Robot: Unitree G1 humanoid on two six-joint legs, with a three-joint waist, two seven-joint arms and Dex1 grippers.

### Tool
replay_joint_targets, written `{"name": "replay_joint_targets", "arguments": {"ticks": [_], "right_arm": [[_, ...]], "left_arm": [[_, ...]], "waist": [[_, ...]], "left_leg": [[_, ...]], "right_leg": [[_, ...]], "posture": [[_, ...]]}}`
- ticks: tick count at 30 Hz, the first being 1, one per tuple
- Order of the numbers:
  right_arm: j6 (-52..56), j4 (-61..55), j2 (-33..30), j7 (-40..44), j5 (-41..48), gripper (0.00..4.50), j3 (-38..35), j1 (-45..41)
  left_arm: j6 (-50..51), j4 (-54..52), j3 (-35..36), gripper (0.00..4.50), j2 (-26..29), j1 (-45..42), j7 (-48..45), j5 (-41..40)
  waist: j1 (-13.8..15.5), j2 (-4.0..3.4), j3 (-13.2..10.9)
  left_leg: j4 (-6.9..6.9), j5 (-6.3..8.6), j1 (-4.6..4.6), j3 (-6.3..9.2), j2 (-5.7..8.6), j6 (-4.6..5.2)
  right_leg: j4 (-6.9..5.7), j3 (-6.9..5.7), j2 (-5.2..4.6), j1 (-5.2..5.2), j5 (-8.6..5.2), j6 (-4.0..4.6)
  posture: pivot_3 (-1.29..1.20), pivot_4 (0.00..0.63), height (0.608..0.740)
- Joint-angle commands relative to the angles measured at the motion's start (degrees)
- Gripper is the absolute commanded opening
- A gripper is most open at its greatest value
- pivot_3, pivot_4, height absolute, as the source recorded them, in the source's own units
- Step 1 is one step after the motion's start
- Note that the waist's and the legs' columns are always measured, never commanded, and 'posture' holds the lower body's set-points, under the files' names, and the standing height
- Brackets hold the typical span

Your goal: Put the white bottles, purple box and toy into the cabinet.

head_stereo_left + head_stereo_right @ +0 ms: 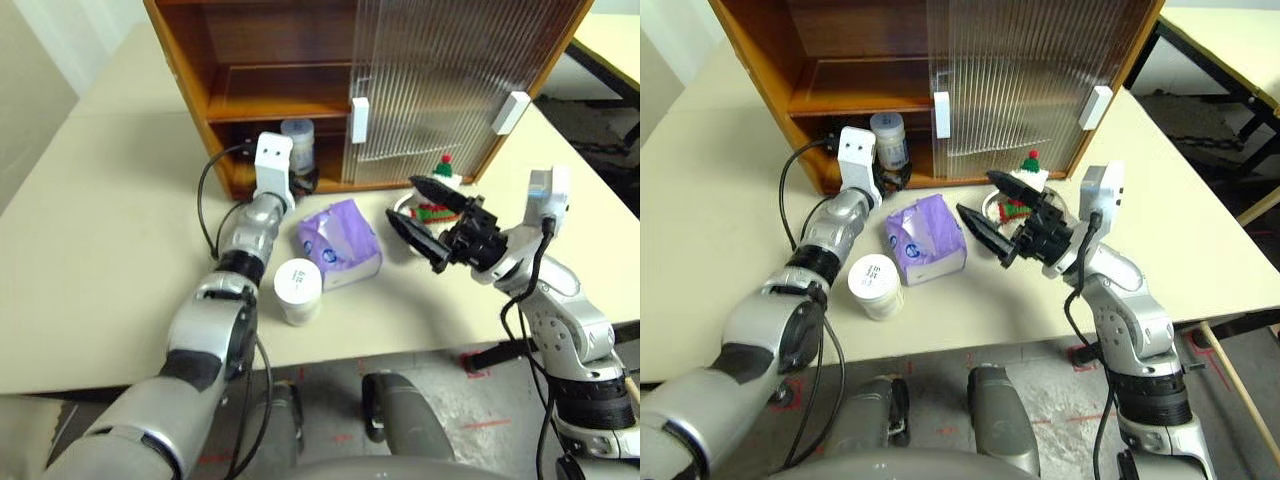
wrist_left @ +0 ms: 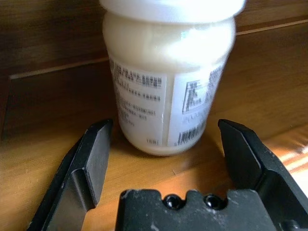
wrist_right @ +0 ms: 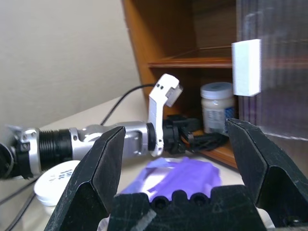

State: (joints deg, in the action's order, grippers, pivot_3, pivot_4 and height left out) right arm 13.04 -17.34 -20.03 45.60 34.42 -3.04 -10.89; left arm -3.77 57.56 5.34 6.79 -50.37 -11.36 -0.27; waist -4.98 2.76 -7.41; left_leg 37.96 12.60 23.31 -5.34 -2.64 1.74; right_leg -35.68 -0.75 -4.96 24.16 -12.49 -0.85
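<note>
The left arm stretches straight forward, its left gripper [image 2: 161, 159] level with its 2 fingers spread wide and nothing between them. The right arm bends at the elbow, its right gripper [image 1: 425, 222] angled left, fingers also wide apart and holding nothing.

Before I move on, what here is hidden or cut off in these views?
- Toy: head views, lower body behind the right gripper.
- Bottle in the cabinet: left wrist view, lid cut by the frame edge.
- Cabinet right half: behind ribbed doors, contents unreadable.
</note>
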Motion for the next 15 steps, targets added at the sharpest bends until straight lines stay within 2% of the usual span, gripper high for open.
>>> {"name": "replay_joint_targets", "arguments": {"ticks": [1,4,7,15], "right_arm": [[-1.0,1.8,0.2,0.9,-0.1,4.5,0.2,-1.3],[-1.0,2.7,0.7,1.2,-0.2,4.5,0.7,-2.6],[-0.8,3.0,1.2,1.3,-0.3,4.5,1.1,-3.4],[-1.0,4.6,1.6,1.9,-0.5,4.5,1.0,-4.6]], "left_arm": [[4.8,-6.1,-1.3,4.45,0.6,4.3,-1.3,-0.1],[8.9,-14.4,-1.6,4.45,1.2,8.0,-2.0,-0.5],[12.4,-20.9,-1.4,3.82,1.1,10.8,-2.0,-1.6],[15.3,-27.4,-1.4,0.64,1.1,12.8,0.6,-1.5]], "waist": [[0.2,0.01,0.0],[0.4,0.0,0.0],[1.0,-0.03,0.1],[3.0,-0.03,0.1]], "left_leg": [[0.01,0.0,0.0,0.0,0.0,0.0],[0.02,0.0,-0.03,-0.02,0.0,0.0],[0.02,0.0,-0.04,-0.02,0.0,0.0],[0.05,-0.01,-0.02,-0.06,0.02,0.01]], "right_leg": [[-0.01,0.0,0.0,0.0,0.01,0.0],[-0.06,0.05,0.0,0.0,0.04,0.0],[-0.09,0.06,0.01,0.02,0.04,0.02],[-0.09,0.08,0.02,0.05,0.07,0.06]], "posture": [[-0.06,0.086,0.74],[-0.04,0.084,0.74],[-0.03,0.082,0.74],[-0.02,0.073,0.74]]}}
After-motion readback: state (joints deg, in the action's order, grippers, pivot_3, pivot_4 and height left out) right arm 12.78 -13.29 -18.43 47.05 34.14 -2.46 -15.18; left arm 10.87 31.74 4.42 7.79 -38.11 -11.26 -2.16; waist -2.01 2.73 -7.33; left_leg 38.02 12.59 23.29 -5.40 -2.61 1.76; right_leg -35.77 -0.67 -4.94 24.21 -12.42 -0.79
